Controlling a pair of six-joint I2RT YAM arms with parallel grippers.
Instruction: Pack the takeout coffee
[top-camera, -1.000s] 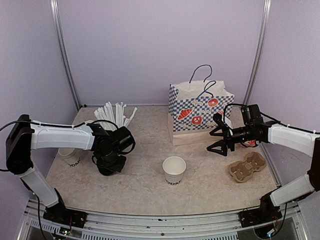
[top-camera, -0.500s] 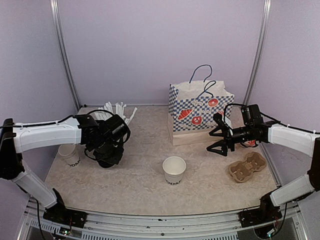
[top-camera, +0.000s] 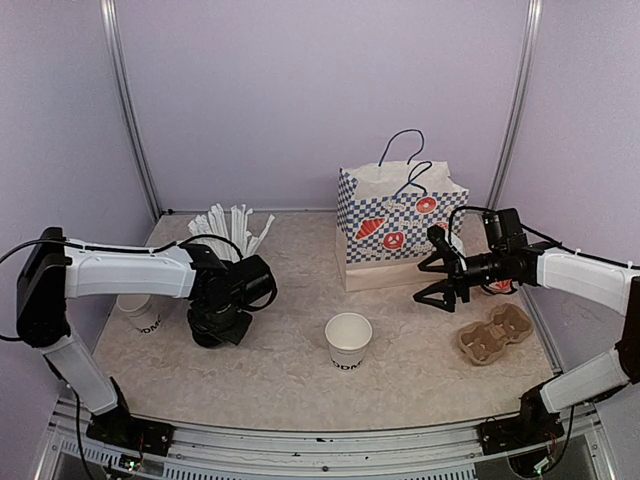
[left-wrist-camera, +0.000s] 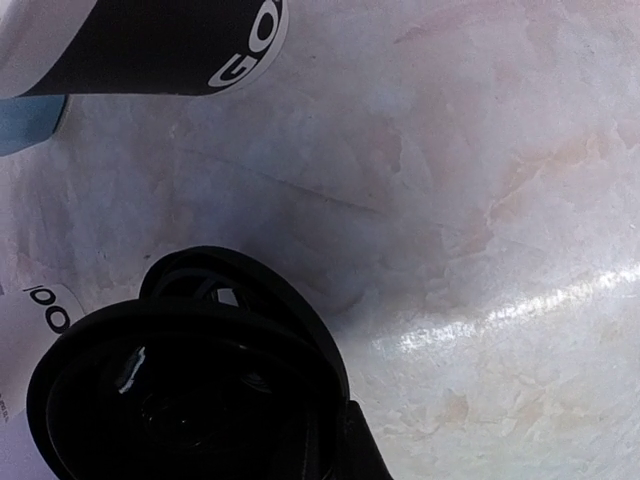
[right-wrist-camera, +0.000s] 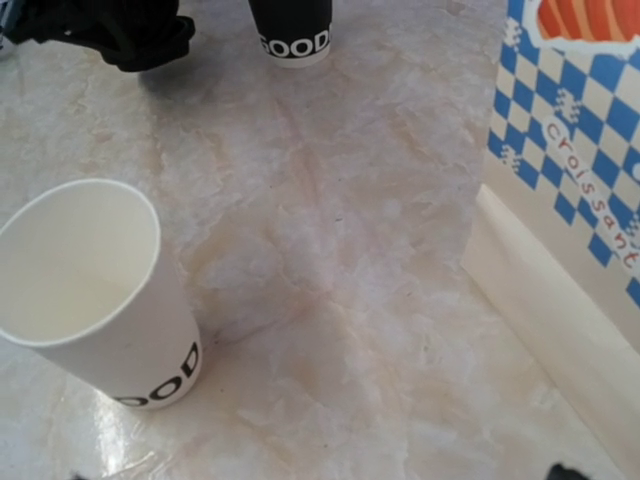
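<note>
One white paper cup (top-camera: 348, 341) (right-wrist-camera: 92, 290) stands lidless and empty at mid-table. A second white cup (top-camera: 140, 313) (left-wrist-camera: 35, 330) stands at the left, partly behind my left arm. My left gripper (top-camera: 222, 322) is low beside that second cup. It is shut on the rim of a black lid (left-wrist-camera: 180, 390), and another black lid (left-wrist-camera: 250, 285) shows just behind. My right gripper (top-camera: 432, 277) hangs open and empty in front of the bag, well to the right of the lidless cup.
A blue-checked paper bag (top-camera: 398, 230) (right-wrist-camera: 580, 130) stands open at the back right. A brown pulp cup carrier (top-camera: 495, 333) lies at the right. The black cup of white straws (top-camera: 228, 232) (left-wrist-camera: 150, 45) stands behind my left gripper, with a light-blue mug (left-wrist-camera: 28, 120) beside it.
My left arm swung up and to the left, then came back down over the black lids. The right arm and the cups have not moved.
</note>
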